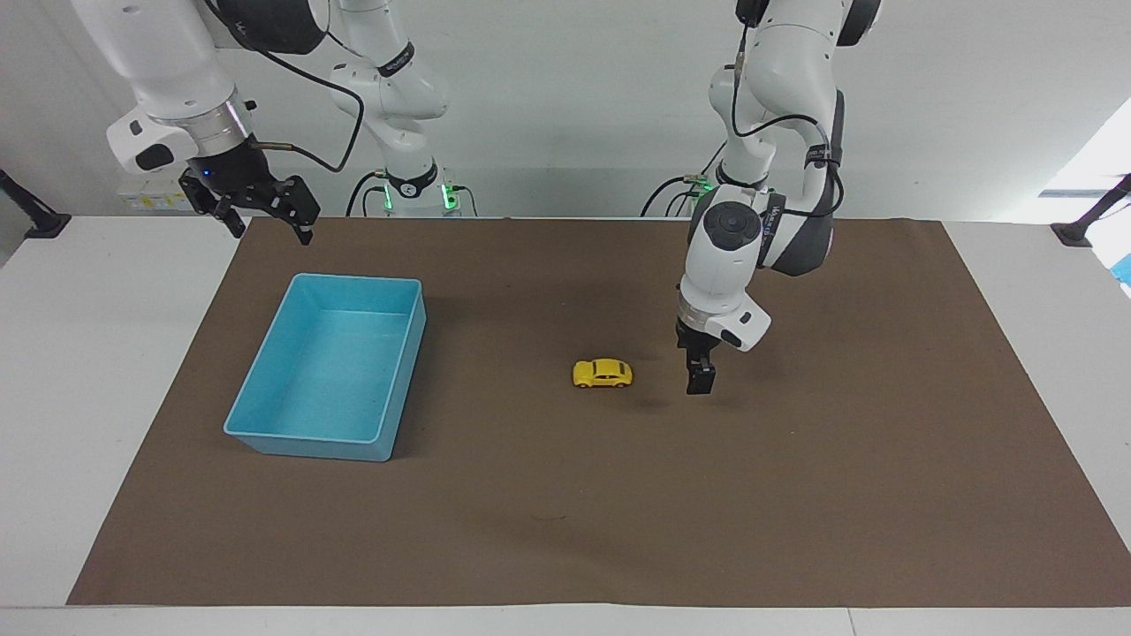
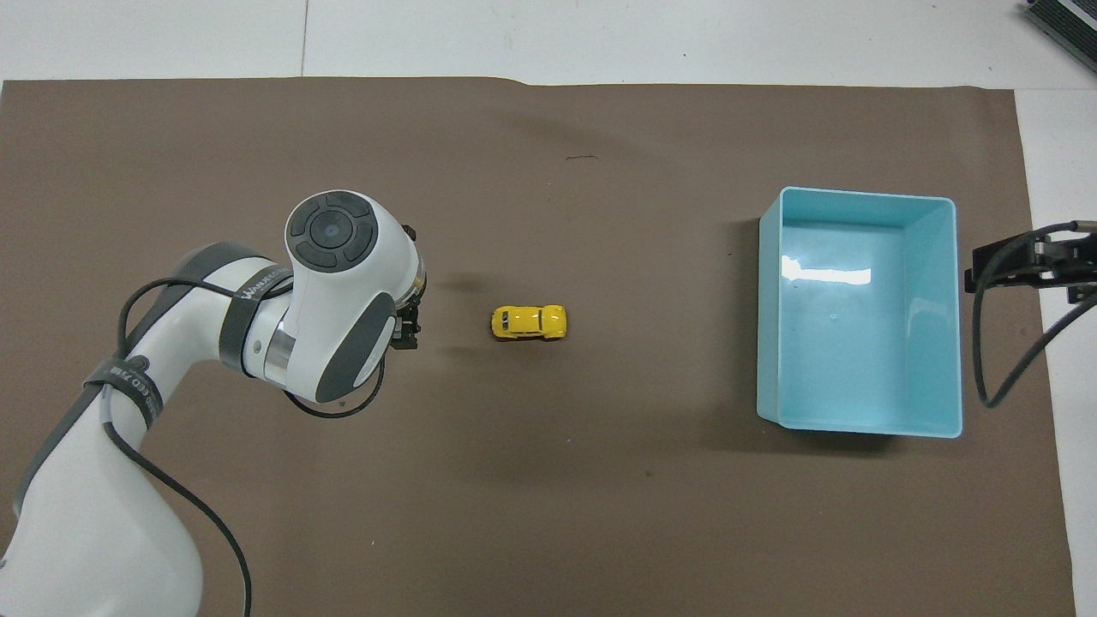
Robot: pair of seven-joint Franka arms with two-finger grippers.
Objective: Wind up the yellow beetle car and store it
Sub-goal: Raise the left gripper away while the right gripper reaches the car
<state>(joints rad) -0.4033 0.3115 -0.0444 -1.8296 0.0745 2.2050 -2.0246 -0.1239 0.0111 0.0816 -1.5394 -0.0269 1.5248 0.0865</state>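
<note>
yellow beetle car (image 1: pixel 603 374) free on brown mat (image 1: pixel 565 530), between blue bin (image 1: pixel 265 424) and left hand (image 1: pixel 700 382) | left hand empty, fingers apart | right hand (image 1: pixel 265 216) waits, fingers apart, empty

the left arm (image 2: pixel 257 334) bears a dark band with white lettering, too small to read.

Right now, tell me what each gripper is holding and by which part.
Nothing is held. The yellow beetle car sits free on the brown mat, apart from the open left gripper. The right gripper waits open, near the blue bin.
</note>
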